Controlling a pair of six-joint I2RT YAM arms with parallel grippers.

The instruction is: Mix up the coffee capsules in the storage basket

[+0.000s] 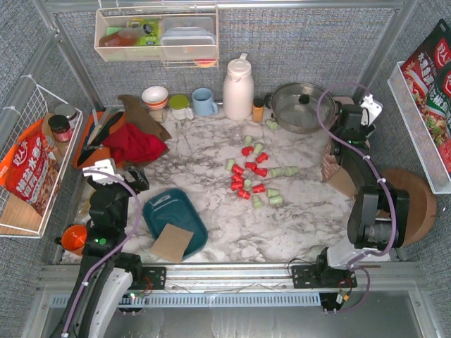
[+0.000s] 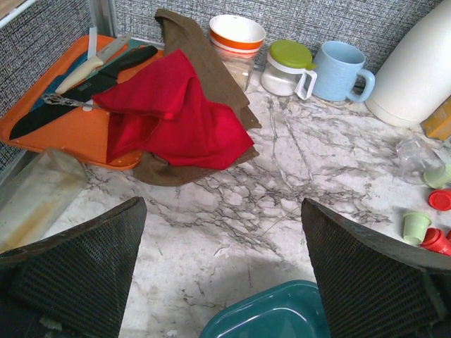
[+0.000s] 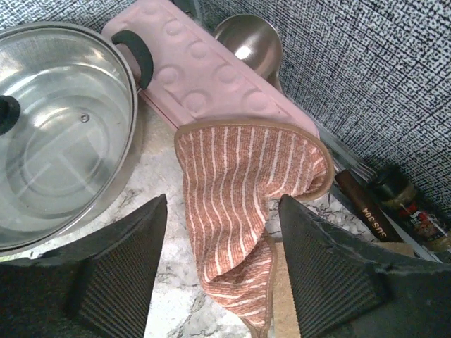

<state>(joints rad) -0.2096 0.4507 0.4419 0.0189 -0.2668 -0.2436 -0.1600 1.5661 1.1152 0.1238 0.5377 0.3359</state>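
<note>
Top external: capsules (image 1: 251,167) lie right of basket (image 1: 165,211), none inside.
Left gripper (image 2: 222,208) and right gripper (image 3: 222,201) gape empty; you gather capsules next.

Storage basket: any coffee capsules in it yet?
Empty of capsules where visible. The storage basket shows bare teal floor; the coffee capsules lie scattered on the marble. A brown card covers its near corner.
</note>
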